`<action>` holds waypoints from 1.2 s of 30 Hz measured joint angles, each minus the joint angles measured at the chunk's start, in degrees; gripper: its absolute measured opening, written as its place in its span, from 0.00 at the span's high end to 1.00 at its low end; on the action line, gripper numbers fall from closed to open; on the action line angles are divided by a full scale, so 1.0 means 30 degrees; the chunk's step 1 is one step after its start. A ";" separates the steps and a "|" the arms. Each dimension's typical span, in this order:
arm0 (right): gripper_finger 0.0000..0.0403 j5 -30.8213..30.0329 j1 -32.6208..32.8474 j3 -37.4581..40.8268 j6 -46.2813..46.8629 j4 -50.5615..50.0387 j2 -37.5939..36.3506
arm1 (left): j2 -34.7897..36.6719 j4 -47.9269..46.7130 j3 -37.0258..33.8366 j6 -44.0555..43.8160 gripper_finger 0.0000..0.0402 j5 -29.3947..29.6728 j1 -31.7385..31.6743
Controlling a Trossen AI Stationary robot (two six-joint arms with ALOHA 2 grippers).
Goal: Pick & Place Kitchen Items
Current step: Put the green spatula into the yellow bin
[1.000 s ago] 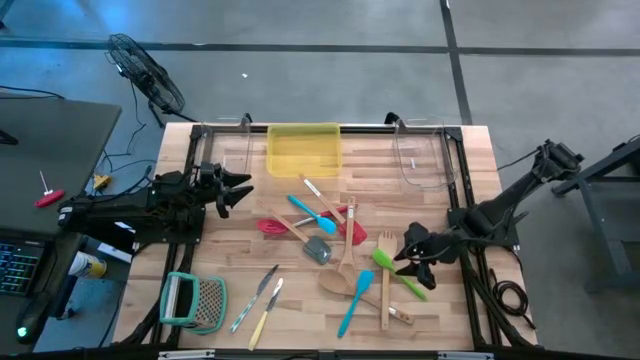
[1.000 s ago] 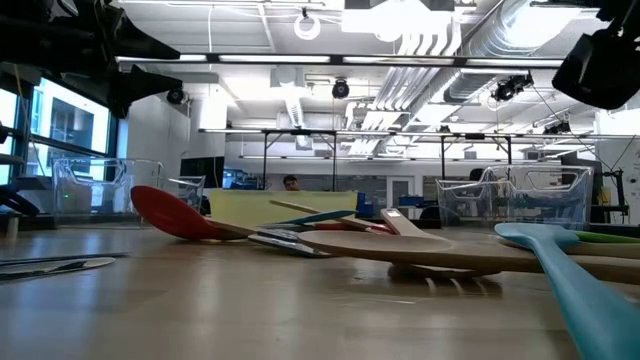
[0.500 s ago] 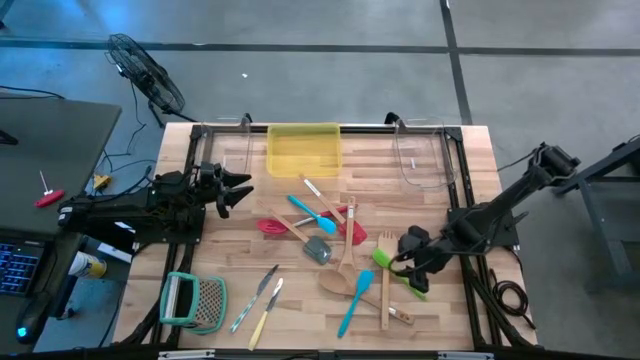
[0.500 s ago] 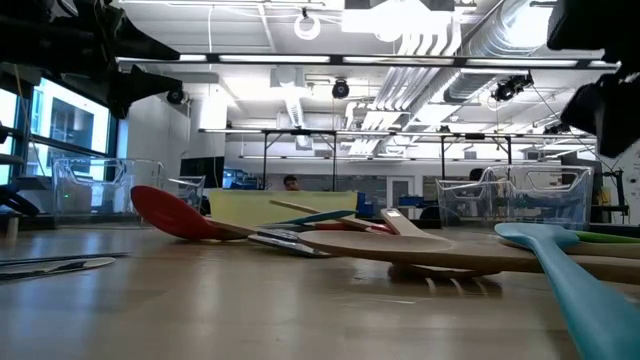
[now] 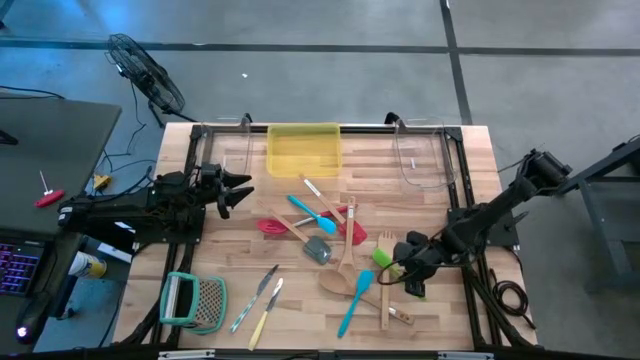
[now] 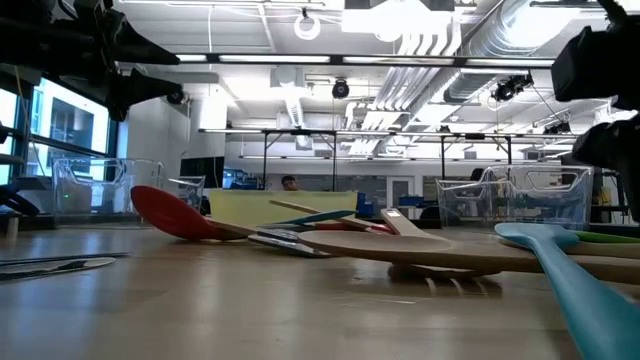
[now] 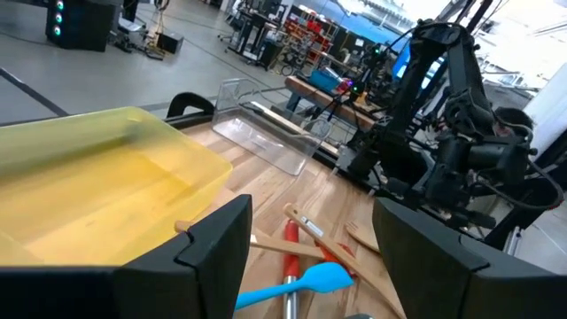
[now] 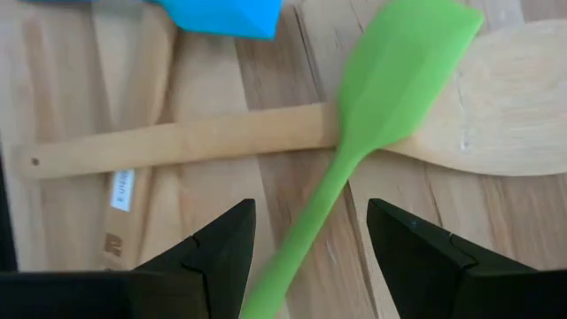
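Observation:
Several utensils lie scattered mid-table: a green spatula (image 5: pixel 383 258), blue spatulas (image 5: pixel 354 300), a red spoon (image 5: pixel 270 226), a grey spatula (image 5: pixel 318 250), wooden spoons and a wooden fork (image 5: pixel 386 290), and two knives (image 5: pixel 258 300). My right gripper (image 5: pixel 399 270) is open and low over the green spatula. In the right wrist view its fingers (image 8: pixel 204 266) stand on either side of the green handle (image 8: pixel 310 221) without touching it. The green blade (image 8: pixel 407 71) rests on the wooden fork. My left gripper (image 5: pixel 235 190) waits, open and empty, at the table's left.
A yellow bin (image 5: pixel 303 148) and a clear container (image 5: pixel 420 155) stand at the far edge. A teal-framed grater (image 5: pixel 192 300) lies near the front left corner. A blue spatula blade (image 8: pixel 221 13) lies close to the near left of the green one. Bare wood shows at the near left centre.
My right gripper has come down and a little toward the table's left and near edge, onto the green spatula's handle, staying open. The utensils have not moved.

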State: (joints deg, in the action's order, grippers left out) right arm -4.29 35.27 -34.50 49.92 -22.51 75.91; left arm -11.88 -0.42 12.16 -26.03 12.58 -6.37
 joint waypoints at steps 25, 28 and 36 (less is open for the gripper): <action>0.47 -0.0513 0.0000 0.0000 0.0362 0.0292 0.1063 | 0.0000 -0.0059 0.0000 -0.0004 0.42 0.0066 0.0004; 0.47 -0.0430 0.0000 0.0000 0.0357 0.0293 0.1453 | 0.0000 -0.0059 0.0000 -0.0011 0.42 0.0000 0.0002; 0.47 -0.0506 0.0000 -0.0044 0.0355 0.0373 0.2478 | 0.0000 -0.0067 0.0000 -0.0028 0.42 -0.0007 0.0006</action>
State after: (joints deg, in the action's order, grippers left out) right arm -5.81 35.27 -34.63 50.98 -21.39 83.34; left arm -11.88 -0.62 12.16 -26.11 12.56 -6.35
